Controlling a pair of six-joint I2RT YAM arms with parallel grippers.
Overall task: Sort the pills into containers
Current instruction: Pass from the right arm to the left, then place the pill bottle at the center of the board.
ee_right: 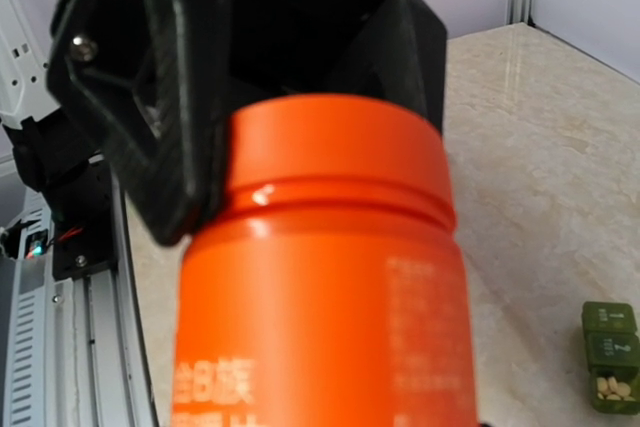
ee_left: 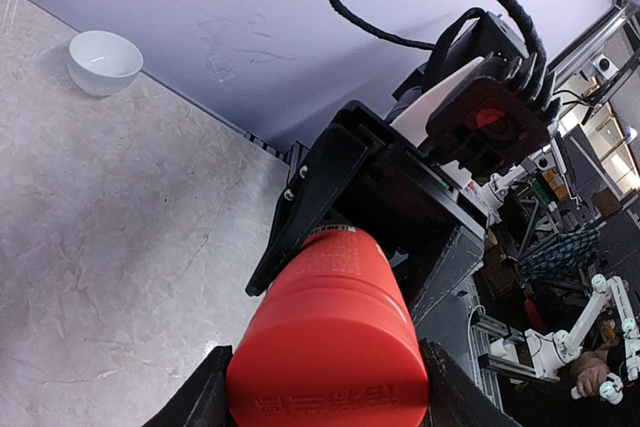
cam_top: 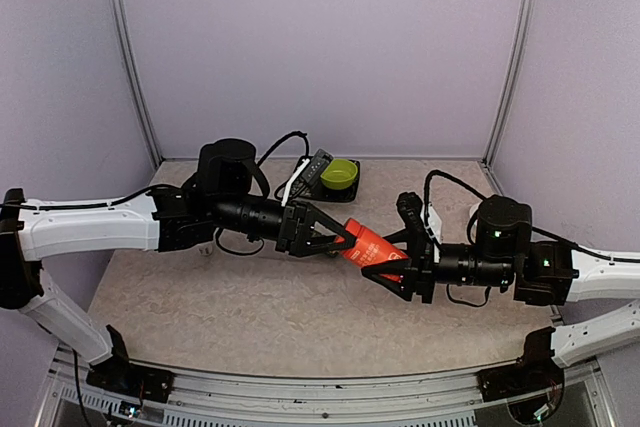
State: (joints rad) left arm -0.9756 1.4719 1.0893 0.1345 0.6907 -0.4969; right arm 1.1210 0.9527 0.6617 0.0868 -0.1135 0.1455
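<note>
Containers (ee_right: 611, 357): dark green row of boxes on the tabletop (cam_top: 250, 297), seen in the right wrist view low and to the right of the orange bottle (cam_top: 368, 245), well apart from it. The end compartment is open and holds a few pale pills (ee_right: 613, 386). The other two look lidded.

Bottle: lies roughly level between my two hands, apparently clear of the tabletop. My left hand (ee_left: 326, 395) is clamped on the cap (ee_right: 330, 147), with a finger pressed to each side. My right hand (cam_top: 393, 265) is closed around the body at the other end.

Step in hand, as I judge it: passing the bottle from my right hand to my left. The sorting itself is barely begun.

Next move calls for: right hand letting go of the body while the left holds the cap fast, so the bottle does not slip or spill.

Writing: pale print on the bottle's side, blurred, unreadable. Raised lettering on the cap edge, also illegible. Small pale marks on the lids, too small to read.

Beyond the bottle: a green bowl (cam_top: 340, 174) at the far edge and a white bowl (ee_left: 103, 60).
</note>
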